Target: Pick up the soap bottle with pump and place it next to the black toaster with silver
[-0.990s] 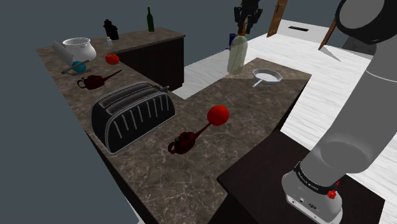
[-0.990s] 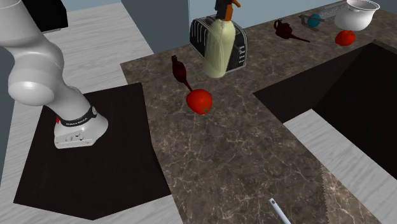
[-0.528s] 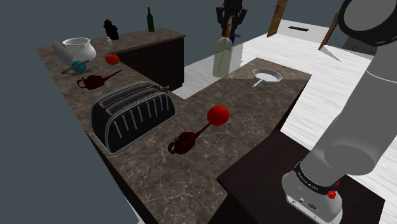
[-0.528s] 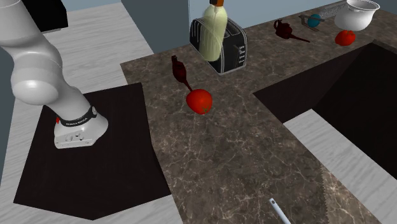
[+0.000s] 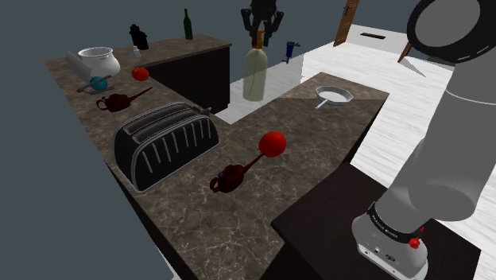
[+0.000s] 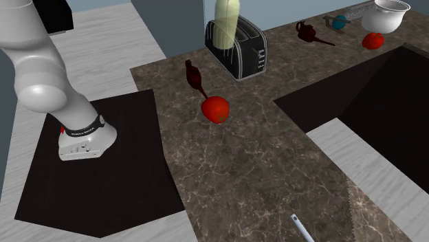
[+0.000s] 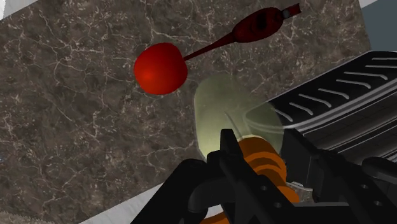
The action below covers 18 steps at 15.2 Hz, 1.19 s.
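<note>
Hand [image 5: 258, 33]: black, at the top middle of the shoulder view, clenched on the orange pump [image 5: 257, 39] of the soap bottle. In the wrist view its fingers [image 7: 234, 158] stand on either side of the pump [image 7: 262, 164].
Soap bottle [image 5: 254, 74]: pale green and upright, hanging from the hand in the upper middle of the shoulder view with its base off the bench [image 5: 199, 219]. In the second exterior view it sits at the top edge, a little right of centre [image 6: 227, 19], in front of the toaster, its top cut off by the frame.
Toaster [image 5: 165, 143]: black with silver ribs, lying left of centre in the shoulder view. In the wrist view its ribbed side [image 7: 347, 118] lies just beside the bottle [image 7: 230, 114].
Red ball [image 5: 273, 143]: at mid-frame on the bench in the shoulder view, joined by a thin stem to a dark red vessel [image 5: 228, 178] below and to its left. In the wrist view the ball [image 7: 160, 68] lies near the bottle, on the side away from the toaster.
Pan [image 5: 334, 96]: white, on the bench corner right of the bottle in the shoulder view.
Bowl [image 5: 99, 58]: white, upper left of the shoulder view, well apart from the toaster.
Arm [image 5: 453, 151]: grey-white, filling the right side of the shoulder view.
</note>
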Each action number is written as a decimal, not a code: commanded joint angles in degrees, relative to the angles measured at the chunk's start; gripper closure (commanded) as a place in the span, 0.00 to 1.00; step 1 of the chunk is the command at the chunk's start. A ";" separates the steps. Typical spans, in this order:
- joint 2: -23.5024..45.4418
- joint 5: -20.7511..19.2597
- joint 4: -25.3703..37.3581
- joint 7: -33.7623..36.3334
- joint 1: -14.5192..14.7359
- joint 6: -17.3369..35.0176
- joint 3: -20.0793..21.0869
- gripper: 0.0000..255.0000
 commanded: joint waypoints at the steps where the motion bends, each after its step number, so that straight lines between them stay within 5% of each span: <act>1: 1.34 0.17 1.73 2.68 1.50 -0.11 1.01 1.00; 7: 8.92 0.83 12.77 9.92 5.50 -2.90 3.57 1.00; 11: 17.89 1.37 26.98 14.82 7.91 -7.67 5.04 1.00; 18: 11.57 0.70 10.99 13.91 8.91 1.96 4.75 1.00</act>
